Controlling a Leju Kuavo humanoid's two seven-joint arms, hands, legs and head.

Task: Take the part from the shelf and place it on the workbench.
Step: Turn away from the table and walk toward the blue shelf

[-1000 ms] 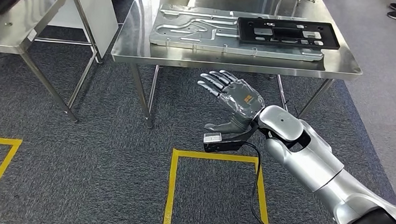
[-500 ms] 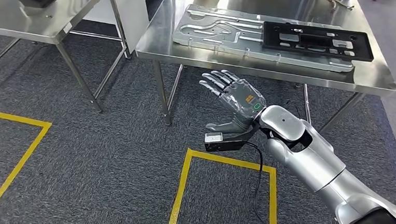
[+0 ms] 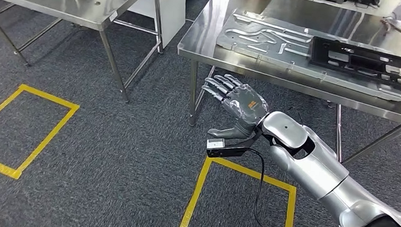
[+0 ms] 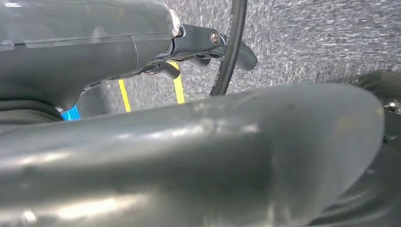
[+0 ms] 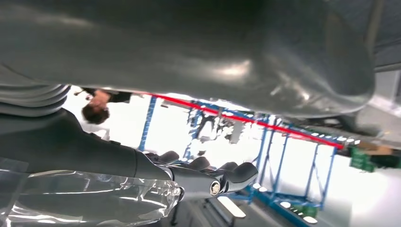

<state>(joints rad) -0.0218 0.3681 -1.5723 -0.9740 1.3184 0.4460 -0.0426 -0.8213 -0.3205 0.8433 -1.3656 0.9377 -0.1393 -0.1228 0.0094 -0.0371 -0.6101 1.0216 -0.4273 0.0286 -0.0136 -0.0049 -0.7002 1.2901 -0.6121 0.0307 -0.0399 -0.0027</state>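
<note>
the whole scene has been shifted since 1 second ago, so the camera has been turned; the things were not moved. the steel surface (image 3: 315,86) is now seen at the upper right, with a grey metal plate (image 3: 276,42) on it and the black part (image 3: 372,58) laid on that plate. the right hand (image 3: 235,108) is held out with fingers spread, grasping nothing. the placing looks done. the left hand's (image 4: 208,42) state cannot be told.

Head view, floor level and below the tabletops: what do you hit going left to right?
Yellow floor square → steel table leg → right hand → silver forearm.
</note>
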